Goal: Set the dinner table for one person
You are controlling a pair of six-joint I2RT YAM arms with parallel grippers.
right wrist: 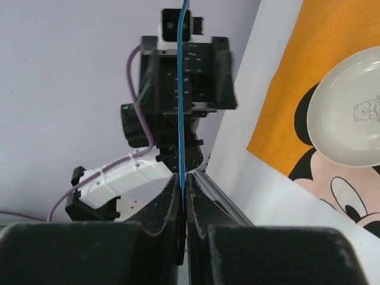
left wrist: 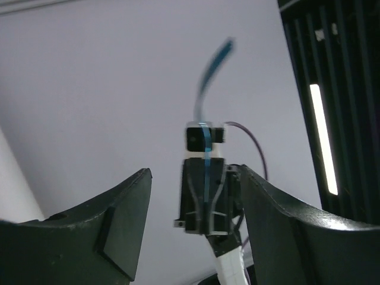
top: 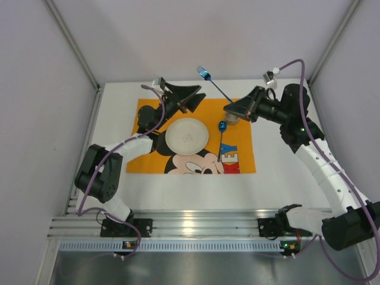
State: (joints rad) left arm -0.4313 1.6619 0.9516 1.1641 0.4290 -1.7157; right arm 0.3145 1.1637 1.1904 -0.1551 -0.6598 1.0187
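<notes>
The white dinner table (top: pixel 285 184) carries an orange Mickey Mouse mat (top: pixel 151 110). On the mat lie a white plate (top: pixel 187 135) and, to its right, a blue spoon (top: pixel 221 139). My right gripper (top: pixel 228 108) is raised over the mat's far right part and is shut on the handle of a blue fork (top: pixel 211 82), tines pointing far-left. The right wrist view shows that handle (right wrist: pixel 180 89) pinched between the shut jaws (right wrist: pixel 183 175). My left gripper (top: pixel 196 98) hangs open above the mat's far edge, facing the fork. In the left wrist view the fork (left wrist: pixel 206 148) shows beyond its spread fingers (left wrist: pixel 195 172).
A small round thing (top: pixel 232 119) sits on the mat, mostly hidden under my right gripper. A silver aluminium rail (top: pixel 190 222) runs along the near edge with both arm bases. Grey walls enclose the table on three sides.
</notes>
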